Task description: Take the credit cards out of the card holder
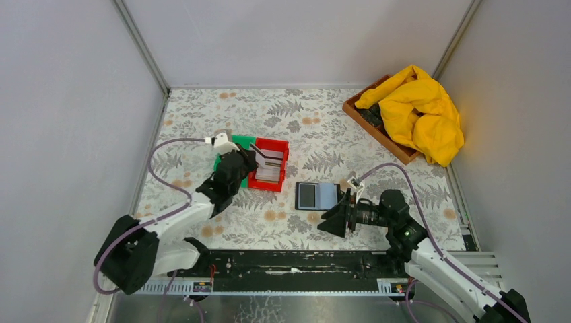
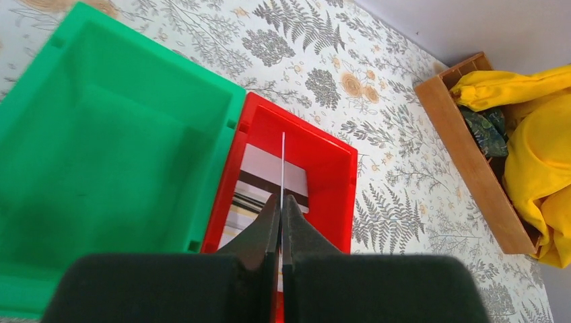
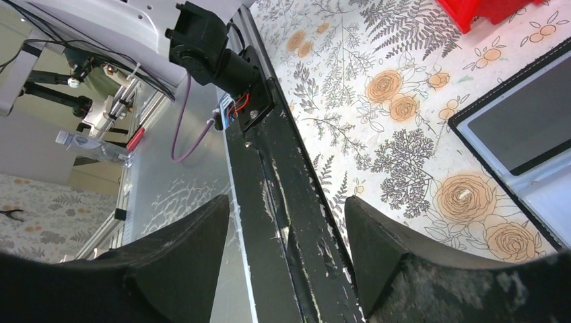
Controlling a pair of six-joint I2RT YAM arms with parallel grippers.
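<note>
Credit card [image 2: 283,161] pinched edge-on by left gripper [image 2: 281,200] above red bin [image 2: 334,168] (drop-off step, likely); next: release. Right gripper [image 3: 286,215] jaws apart.

Robotics lab test cell here: plain grey panel walls [image 1: 67,101] boxing in a fern-and-flower-patterned surface [image 1: 303,114], black metal mounting rail [image 1: 296,262] along the bottom edge, purple cables [image 1: 151,161] looping lower left.
</note>
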